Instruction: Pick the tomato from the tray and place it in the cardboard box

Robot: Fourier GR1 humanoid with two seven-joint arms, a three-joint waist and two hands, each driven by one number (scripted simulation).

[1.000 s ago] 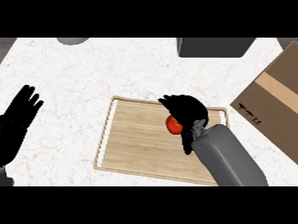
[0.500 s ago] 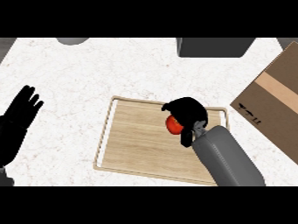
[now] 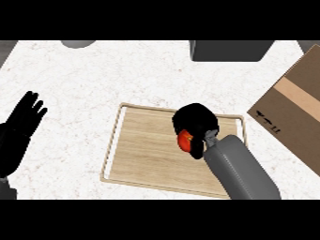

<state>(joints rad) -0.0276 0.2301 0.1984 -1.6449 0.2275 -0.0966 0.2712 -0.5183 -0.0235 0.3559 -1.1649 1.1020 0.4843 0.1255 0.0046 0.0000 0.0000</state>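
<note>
Right hand [image 3: 198, 123] curled round tomato [image 3: 186, 140], over tray [image 3: 141, 154].
Cardboard box [image 3: 302, 112] off to the right; left hand [image 3: 17, 129] open, resting far left.

Right hand [image 3: 195, 123] fingers now curled over tomato [image 3: 186, 140]

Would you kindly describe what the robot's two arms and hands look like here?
Both hands are matte black. The right hand joins a smooth, rounded grey forearm. The left hand shows slender black fingers; its forearm is mostly out of view. No cables or markings are visible.
</note>
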